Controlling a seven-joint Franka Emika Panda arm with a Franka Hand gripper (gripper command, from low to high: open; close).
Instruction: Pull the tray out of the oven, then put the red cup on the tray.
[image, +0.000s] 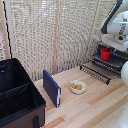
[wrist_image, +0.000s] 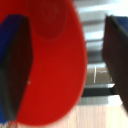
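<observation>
The red cup (image: 105, 53) stands on the dark ridged tray (image: 114, 63), which sticks out of the oven (image: 119, 52) over the dropped door and its bar handle (image: 95, 73). The white arm hangs directly over the cup and hides most of the oven. In the wrist view the red cup (wrist_image: 50, 65) fills the space between the two dark fingers of my gripper (wrist_image: 65, 65). One finger (wrist_image: 15, 65) overlaps the cup's side. The other finger (wrist_image: 117, 55) stands apart from it with a visible gap, so the gripper is open around the cup's wall. The ridged tray (wrist_image: 97, 75) shows beneath.
A pale bowl with yellow food (image: 77, 87) sits on the wooden table (image: 95, 107) in front of the oven door. A blue flat panel (image: 51, 88) stands upright mid-table. A big black case (image: 17, 97) fills the exterior view's left. A woven screen (image: 50, 30) backs the scene.
</observation>
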